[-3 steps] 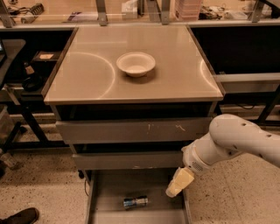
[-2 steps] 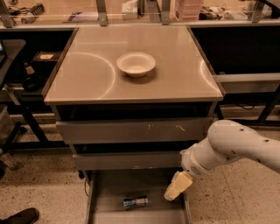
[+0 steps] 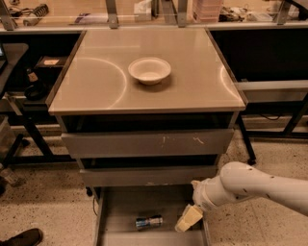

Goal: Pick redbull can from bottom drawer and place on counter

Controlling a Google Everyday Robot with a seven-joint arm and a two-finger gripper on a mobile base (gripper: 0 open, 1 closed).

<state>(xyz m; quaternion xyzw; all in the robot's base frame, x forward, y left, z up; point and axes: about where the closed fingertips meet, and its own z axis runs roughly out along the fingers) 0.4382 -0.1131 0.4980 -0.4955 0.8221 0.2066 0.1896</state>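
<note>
Camera view: the small silver-and-blue metal can point(image 3: 149, 222) lies on its side on the floor of the open grey metal bottom drawer point(image 3: 125, 204). The cream gripper point(image 3: 188, 218) hangs just right of it, apart. How wide it is open I cannot tell. A white bowl point(image 3: 149, 70) sits on the glossy beige-grey worktop point(image 3: 96, 86).

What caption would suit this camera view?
Gripper at the open bottom drawer, beside the redbull can lying there.

Lab/workshop: metal cabinet point(image 3: 144, 143), benches point(image 3: 62, 10) w/ cables point(image 3: 31, 12), speckled floor point(image 3: 53, 206); end effector point(image 3: 188, 218) over bottom drawer point(image 3: 122, 211).
</note>
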